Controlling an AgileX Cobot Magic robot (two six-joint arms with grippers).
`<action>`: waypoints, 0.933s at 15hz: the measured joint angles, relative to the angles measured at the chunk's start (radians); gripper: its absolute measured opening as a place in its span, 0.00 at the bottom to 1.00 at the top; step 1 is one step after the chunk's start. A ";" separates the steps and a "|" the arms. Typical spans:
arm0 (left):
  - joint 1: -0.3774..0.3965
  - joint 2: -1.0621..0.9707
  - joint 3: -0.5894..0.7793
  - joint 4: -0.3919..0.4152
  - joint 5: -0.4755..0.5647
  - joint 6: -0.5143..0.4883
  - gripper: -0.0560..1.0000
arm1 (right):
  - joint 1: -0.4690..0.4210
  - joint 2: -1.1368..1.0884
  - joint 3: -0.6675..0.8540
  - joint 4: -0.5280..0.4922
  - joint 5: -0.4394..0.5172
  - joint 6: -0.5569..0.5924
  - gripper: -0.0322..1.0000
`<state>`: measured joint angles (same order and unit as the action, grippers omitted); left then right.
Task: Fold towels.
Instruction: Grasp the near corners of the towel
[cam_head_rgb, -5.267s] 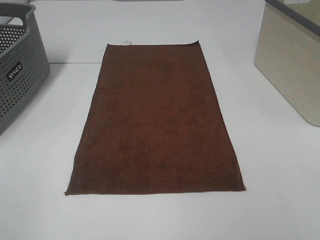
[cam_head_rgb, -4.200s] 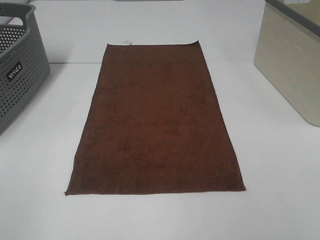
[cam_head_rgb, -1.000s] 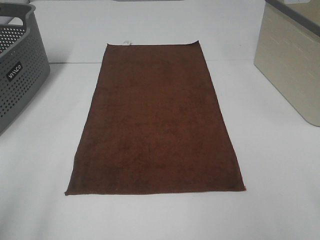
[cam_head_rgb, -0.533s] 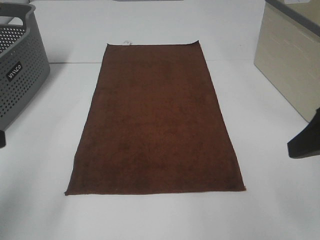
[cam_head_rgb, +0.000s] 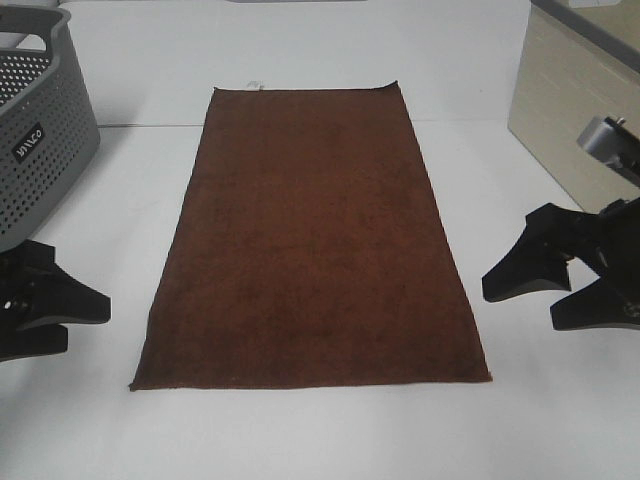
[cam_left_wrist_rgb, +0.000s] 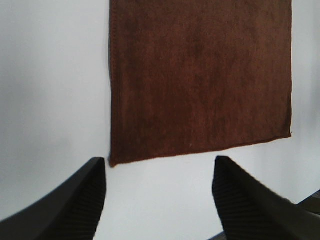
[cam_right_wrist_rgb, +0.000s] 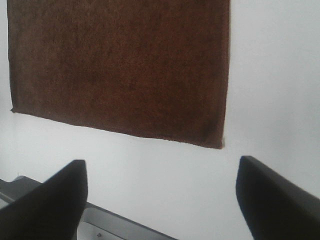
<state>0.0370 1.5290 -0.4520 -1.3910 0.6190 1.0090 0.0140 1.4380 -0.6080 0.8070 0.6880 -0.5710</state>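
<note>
The dark reddish-brown towel (cam_head_rgb: 315, 240) lies flat and fully spread on the white table (cam_head_rgb: 300, 435), long side running away from me, with a small white tag (cam_head_rgb: 253, 85) at its far edge. My left gripper (cam_head_rgb: 85, 322) is open and empty, just left of the towel's near left corner. My right gripper (cam_head_rgb: 520, 305) is open and empty, just right of the near right corner. In the left wrist view the open gripper (cam_left_wrist_rgb: 160, 162) hovers beside the towel's (cam_left_wrist_rgb: 200, 75) near left corner. In the right wrist view the gripper (cam_right_wrist_rgb: 161, 165) hovers beside the towel's (cam_right_wrist_rgb: 120, 65) near right corner.
A grey perforated basket (cam_head_rgb: 40, 130) stands at the far left. A beige bin (cam_head_rgb: 580, 130) with a dark rim stands at the far right. Bare white table surrounds the towel on all sides.
Both arms have come into view from the sides and now sit beside the towel's near corners. The towel has not moved.
</note>
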 joint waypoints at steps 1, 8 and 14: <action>0.000 0.053 -0.017 -0.061 -0.001 0.073 0.62 | 0.000 0.050 0.000 0.048 -0.005 -0.054 0.77; -0.097 0.364 -0.153 -0.167 0.003 0.201 0.62 | 0.000 0.300 -0.005 0.238 -0.083 -0.296 0.77; -0.153 0.455 -0.255 -0.217 0.031 0.200 0.62 | 0.101 0.449 -0.134 0.256 -0.090 -0.317 0.69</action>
<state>-0.1160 1.9840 -0.7070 -1.6080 0.6500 1.2090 0.1150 1.8870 -0.7420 1.0630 0.5980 -0.8880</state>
